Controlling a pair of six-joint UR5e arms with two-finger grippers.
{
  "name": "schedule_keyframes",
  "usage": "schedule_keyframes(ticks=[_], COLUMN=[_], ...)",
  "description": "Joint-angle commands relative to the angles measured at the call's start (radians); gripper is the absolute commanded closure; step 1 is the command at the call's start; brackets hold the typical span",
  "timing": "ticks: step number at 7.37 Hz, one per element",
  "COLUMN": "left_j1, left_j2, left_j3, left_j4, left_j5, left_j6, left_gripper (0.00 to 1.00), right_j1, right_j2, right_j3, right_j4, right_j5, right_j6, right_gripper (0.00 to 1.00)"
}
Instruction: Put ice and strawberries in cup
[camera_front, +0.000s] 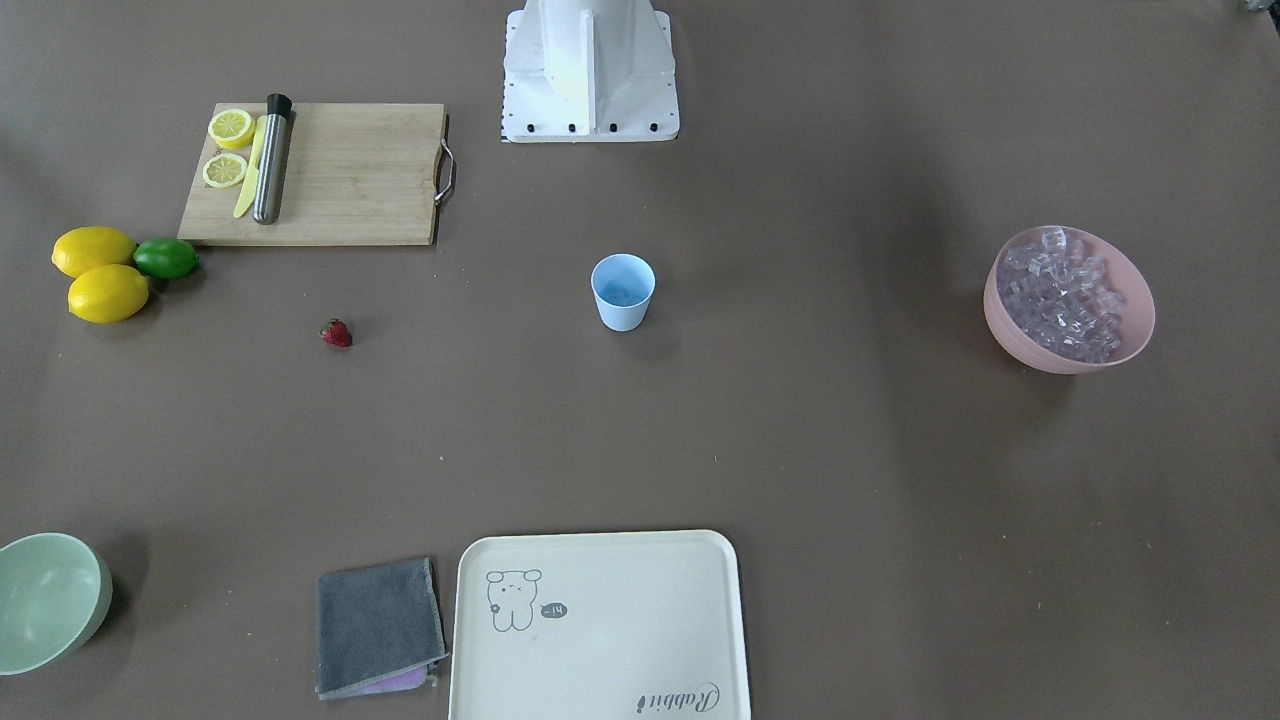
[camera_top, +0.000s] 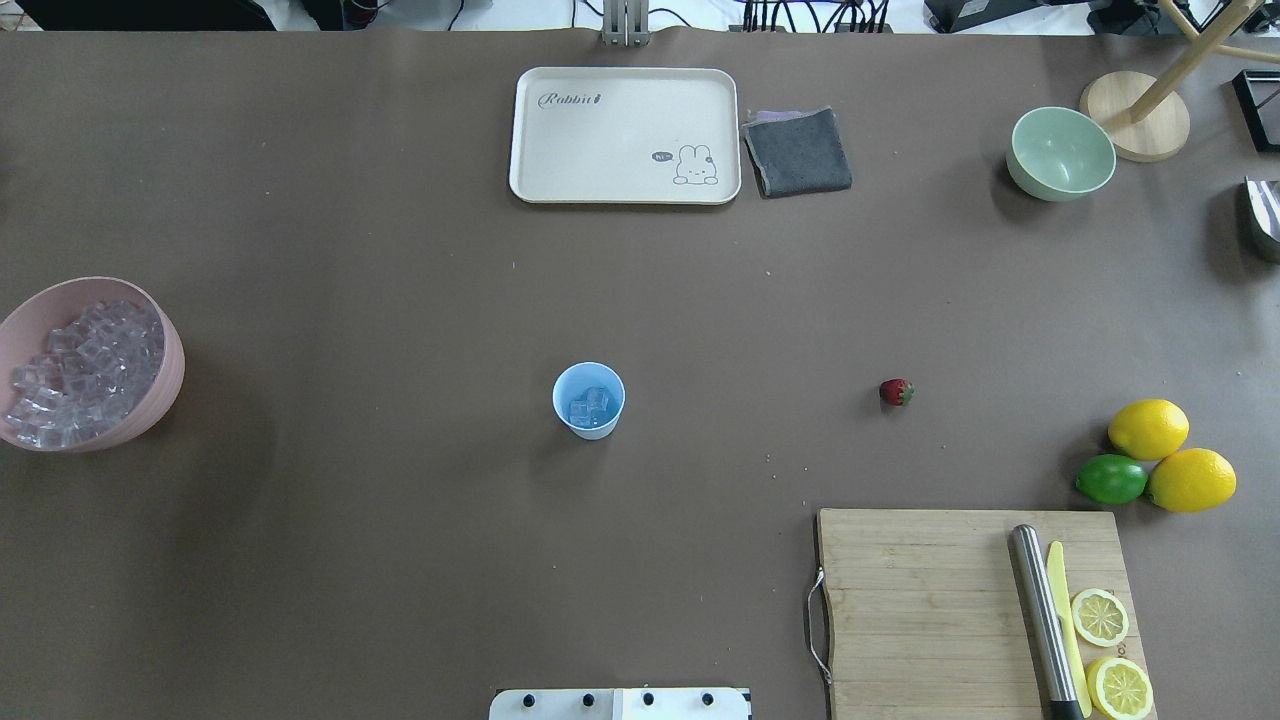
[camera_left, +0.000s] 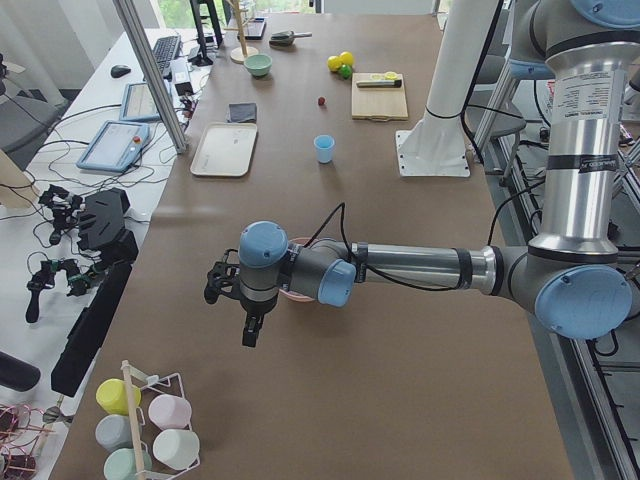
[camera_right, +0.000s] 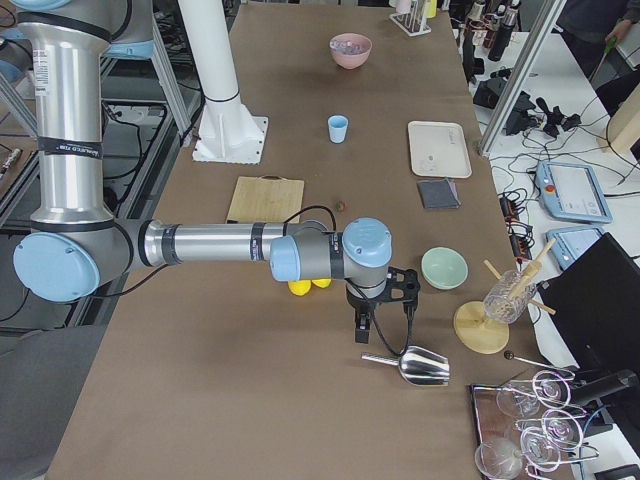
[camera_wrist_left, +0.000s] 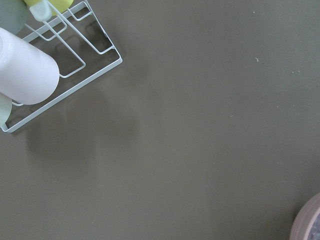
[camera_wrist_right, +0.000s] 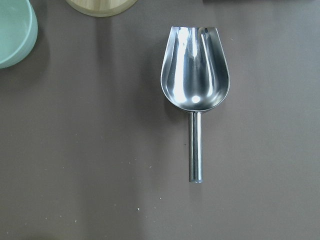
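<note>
A smooth, light blue plastic cup (camera_top: 589, 400), tapering toward its base, stands upright near the middle of the matte brown bench (camera_top: 400, 300). A few clear, glassy cubes of ice (camera_top: 588, 406) lie at its bottom. Many more cubes are heaped in a rounded pink bowl (camera_top: 174, 378) at the bench's left end, well apart from the cup. The small red strawberry (camera_top: 896, 392), its green leafy top showing, lies on the bare bench to the cup's right, between the cup and a cluster of two glossy lemons (camera_top: 1148, 428) and a lime (camera_top: 1111, 479). Close to these lies a pale wooden cutting board (camera_top: 920, 600) with a metal handle.

The left pincer (camera_left: 248, 337) hangs fingers-down over bare bench just beside the pink bowl, near a white wire rack (camera_wrist_left: 65, 94) of pastel cups. Only the side view shows it, its fingers wide apart. The right pincer (camera_right: 361, 332) hangs at the opposite end above a polished steel scoop (camera_wrist_right: 196, 90), which has a deep rounded bowl and a thin cylindrical handle and lies flat on the bench. Its fingers are wide apart too. A pale green bowl (camera_wrist_right: 20, 35) sits near the scoop.
</note>
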Motion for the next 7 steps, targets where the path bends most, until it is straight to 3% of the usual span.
schedule_keyframes(ticks=[1, 5, 7], left_j1=[0.001, 0.001, 0.027], left_j2=[0.007, 0.018, 0.018], left_j3=[0.007, -0.020, -0.097], left_j4=[-0.016, -0.056, -0.056], left_j5=[0.006, -0.002, -0.001], left_j6=[0.003, -0.008, -0.079], left_gripper=[0.02, 0.02, 0.02], right_j1=[0.000, 0.000, 0.000], right_j2=[0.003, -0.005, -0.008], right_j3=[-0.002, -0.002, -0.003], right_j4=[0.000, 0.000, 0.000], right_j5=[0.000, 0.000, 0.000], right_j6=[0.000, 0.000, 0.000], right_gripper=[0.00, 0.00, 0.00])
